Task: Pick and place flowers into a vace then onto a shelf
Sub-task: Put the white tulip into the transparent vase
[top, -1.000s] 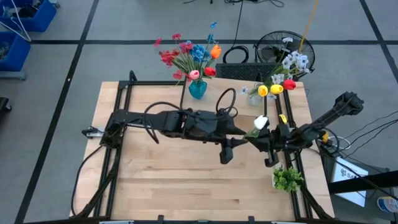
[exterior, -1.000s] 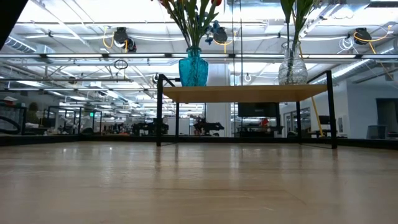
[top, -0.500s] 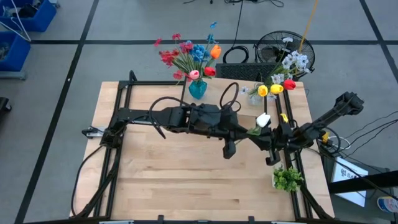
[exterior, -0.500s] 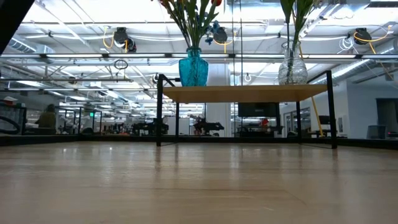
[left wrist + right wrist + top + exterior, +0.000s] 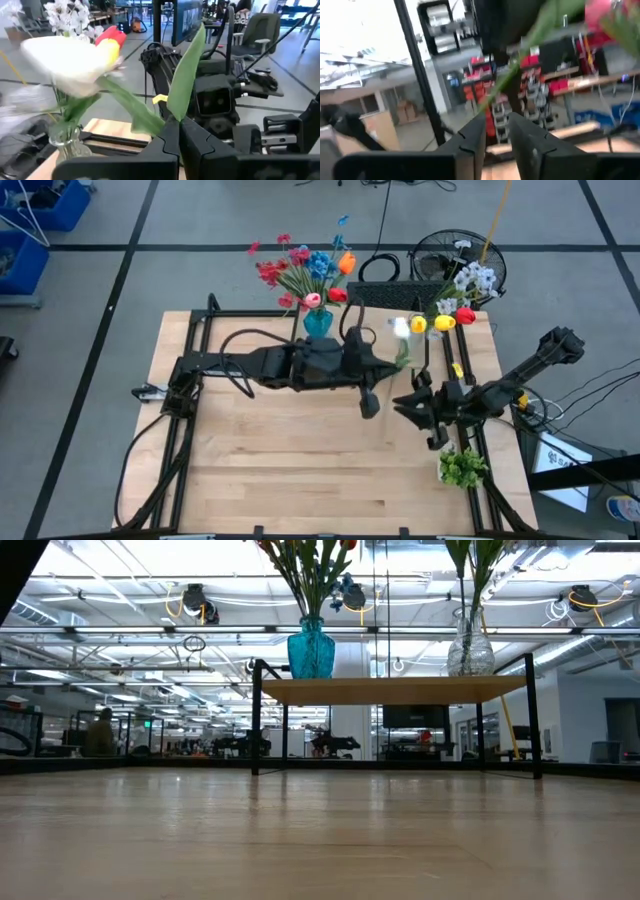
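My left gripper (image 5: 176, 131) is clamped on the white flower's thin green stem (image 5: 131, 106); my right gripper (image 5: 412, 402) stands slightly apart, letting go. I'd lift it clear, stem down, toward the clear glass vase (image 5: 469, 647) on the light-wood shelf (image 5: 395, 690) beyond.

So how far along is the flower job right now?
Done: the blue vase and the clear vase with flowers stand on the shelf. In hand: the left gripper is shut on a white flower's stem, near the clear vase; the right gripper has let go. Left: getting that stem into a vase.
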`<state>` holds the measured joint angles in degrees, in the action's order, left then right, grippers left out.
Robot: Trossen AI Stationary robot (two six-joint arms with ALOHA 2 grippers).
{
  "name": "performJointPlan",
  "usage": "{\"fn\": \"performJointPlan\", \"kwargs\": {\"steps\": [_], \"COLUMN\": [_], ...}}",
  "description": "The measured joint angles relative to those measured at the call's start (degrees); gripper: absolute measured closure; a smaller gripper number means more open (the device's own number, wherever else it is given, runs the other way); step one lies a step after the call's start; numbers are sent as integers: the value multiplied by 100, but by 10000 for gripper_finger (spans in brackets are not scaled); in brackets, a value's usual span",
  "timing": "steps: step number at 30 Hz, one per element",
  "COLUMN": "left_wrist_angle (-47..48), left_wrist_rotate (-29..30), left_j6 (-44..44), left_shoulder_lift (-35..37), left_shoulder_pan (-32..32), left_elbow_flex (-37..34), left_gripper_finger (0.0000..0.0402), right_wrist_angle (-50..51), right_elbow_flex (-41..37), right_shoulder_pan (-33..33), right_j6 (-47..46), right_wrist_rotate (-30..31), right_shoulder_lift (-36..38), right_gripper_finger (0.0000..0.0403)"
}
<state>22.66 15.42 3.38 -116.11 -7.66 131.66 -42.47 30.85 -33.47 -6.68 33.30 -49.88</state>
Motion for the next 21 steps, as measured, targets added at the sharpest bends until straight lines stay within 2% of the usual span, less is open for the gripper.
{"fn": "performJointPlan", "kwargs": {"steps": [3,8,13,21], "left_wrist_angle": [8,-342,-532,-707], "left_wrist_rotate": [275,1096,1152,2669], "left_j6": [-115,-136,-259,-2037], "left_shoulder_lift": [59,143,107,420], "left_shoulder_pan": [2,94,-64,-562], "left_elbow_flex": [-3,7,-4,-1], "left_gripper_finger": [400,400,401,401], "right_wrist_angle": [468,850,1064,1121], "right_elbow_flex": [-7,-9,-15,-15], "right_shoulder_pan": [-118,-343,-545,-720], "right_j6": [-429,-990,-1251,-1384], "right_wrist_rotate": [105,116,115,113], "right_shoulder_lift": [-36,-9,-10,-16], "right_gripper_finger": [301,263,241,242]}}
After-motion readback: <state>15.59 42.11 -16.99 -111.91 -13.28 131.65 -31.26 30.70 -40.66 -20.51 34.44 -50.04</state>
